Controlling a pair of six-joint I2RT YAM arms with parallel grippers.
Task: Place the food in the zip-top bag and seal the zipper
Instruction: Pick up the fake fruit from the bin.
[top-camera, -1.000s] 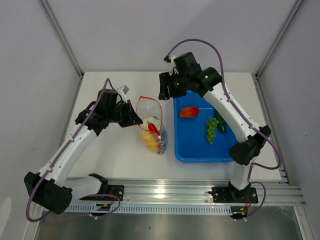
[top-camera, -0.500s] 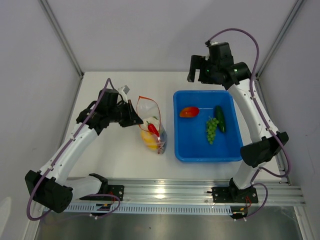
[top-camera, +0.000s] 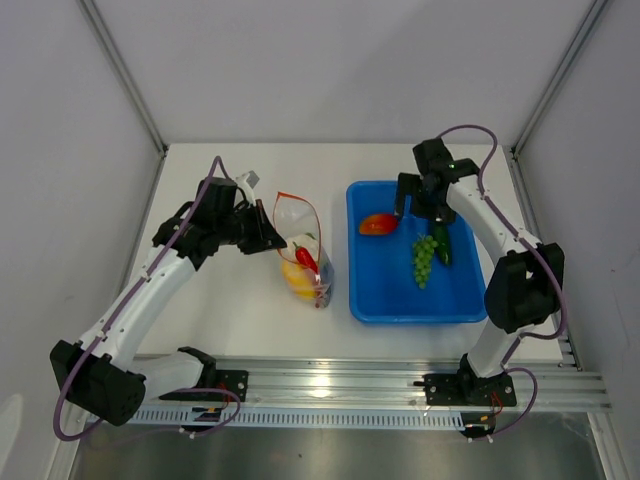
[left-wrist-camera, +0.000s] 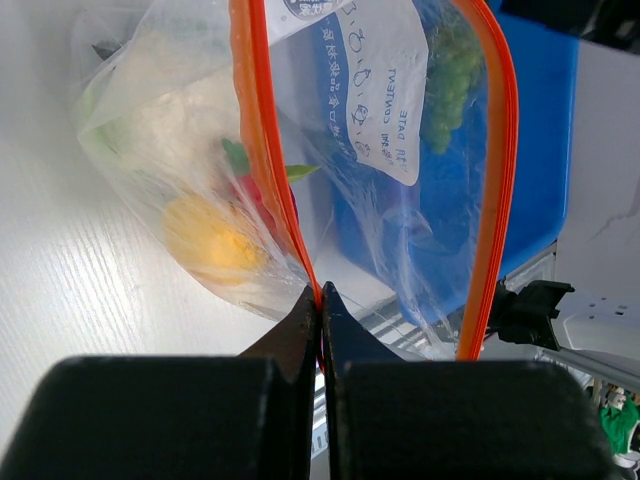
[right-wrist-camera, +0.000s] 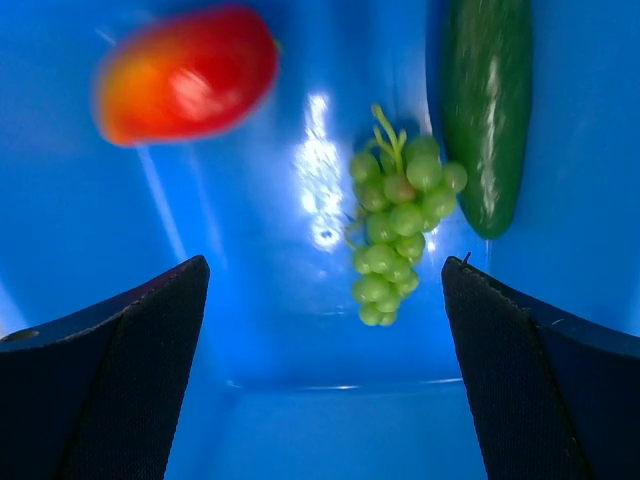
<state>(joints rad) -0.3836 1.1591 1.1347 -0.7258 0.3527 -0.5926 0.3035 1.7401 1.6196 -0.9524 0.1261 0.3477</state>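
**Hidden or unclear.** In the left wrist view the black body of my left gripper (left-wrist-camera: 320, 310) fills the lower edge and covers the table under it. The crinkled film of the zip-top bag (left-wrist-camera: 385, 190) lets me see only soft shapes: a white cauliflower (left-wrist-camera: 175, 125), an orange-yellow pepper (left-wrist-camera: 210, 240) and a red chili (left-wrist-camera: 262, 200) with a green stalk. From the top view I cannot name what lies in the bag's near corner. In the right wrist view the mango (right-wrist-camera: 185, 75) is blurred and the cucumber (right-wrist-camera: 487, 110) is cut off at the top edge.

**Surroundings.** The bag lies on the white table (top-camera: 240, 300), just left of the blue tray (top-camera: 357, 300). My left arm reaches it from the left. My right arm leans over the tray's far half.

**Grippers.** The left gripper's fingers are pressed together on the zipper (left-wrist-camera: 260, 140), pinching one lip of the mouth. The other lip bows away, so the mouth gapes. The right gripper (right-wrist-camera: 325, 370) hangs above the tray floor, fingers wide apart and holding nothing.

**Containers.** The bag holds the cauliflower, pepper and chili. The tray holds the mango, the grapes (right-wrist-camera: 395, 235) and the cucumber. The grapes lie just beside the cucumber, and the mango sits apart from both.
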